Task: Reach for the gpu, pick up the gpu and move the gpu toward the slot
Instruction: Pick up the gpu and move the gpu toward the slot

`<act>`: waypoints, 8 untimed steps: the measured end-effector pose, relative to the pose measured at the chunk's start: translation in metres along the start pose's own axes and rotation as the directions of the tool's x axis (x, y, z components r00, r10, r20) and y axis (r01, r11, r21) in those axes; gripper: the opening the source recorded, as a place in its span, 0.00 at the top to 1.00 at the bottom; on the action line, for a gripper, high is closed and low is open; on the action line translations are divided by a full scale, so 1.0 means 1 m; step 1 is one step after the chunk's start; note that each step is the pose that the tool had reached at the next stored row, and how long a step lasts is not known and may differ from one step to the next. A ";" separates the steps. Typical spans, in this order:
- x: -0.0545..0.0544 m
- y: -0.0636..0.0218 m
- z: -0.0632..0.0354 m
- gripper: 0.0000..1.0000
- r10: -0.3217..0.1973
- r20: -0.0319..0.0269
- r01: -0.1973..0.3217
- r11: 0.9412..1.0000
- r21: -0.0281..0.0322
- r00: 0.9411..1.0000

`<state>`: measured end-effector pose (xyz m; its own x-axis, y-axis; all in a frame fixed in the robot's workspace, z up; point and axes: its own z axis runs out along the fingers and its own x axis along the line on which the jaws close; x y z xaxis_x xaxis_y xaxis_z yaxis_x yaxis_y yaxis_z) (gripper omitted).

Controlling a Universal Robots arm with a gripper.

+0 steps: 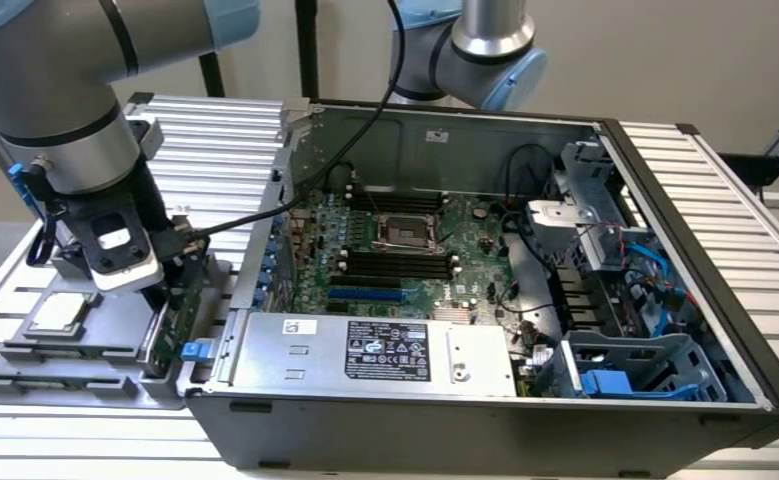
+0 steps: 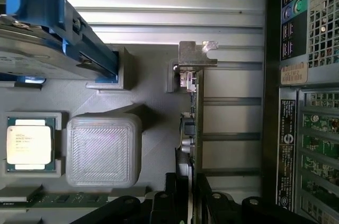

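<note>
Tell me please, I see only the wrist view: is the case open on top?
Observer: Yes. The case is open, and the motherboard inside is in plain sight.
Operator: Is there a free slot for the gpu?
Observer: A long blue slot on the motherboard has nothing in it.
Operator: Is something else near the case?
Observer: A second arm stands behind the case.

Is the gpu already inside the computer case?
No: in the exterior view the gpu stands on edge in the grey holder outside the computer case, at the exterior view's left.
</note>
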<state>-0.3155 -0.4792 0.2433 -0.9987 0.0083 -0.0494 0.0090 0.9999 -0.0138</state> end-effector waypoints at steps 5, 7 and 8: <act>-0.001 0.0000 -0.0004 0.74 0.000 -0.007 0.000 1.000 -0.004 1.000; -0.003 0.0000 -0.0011 0.74 0.000 -0.011 0.000 1.000 -0.006 1.000; -0.003 -0.0001 -0.0017 0.74 0.000 -0.013 0.000 1.000 -0.006 1.000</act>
<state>-0.3125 -0.4792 0.2451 -0.9993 0.0086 -0.0365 0.0089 0.9999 -0.0073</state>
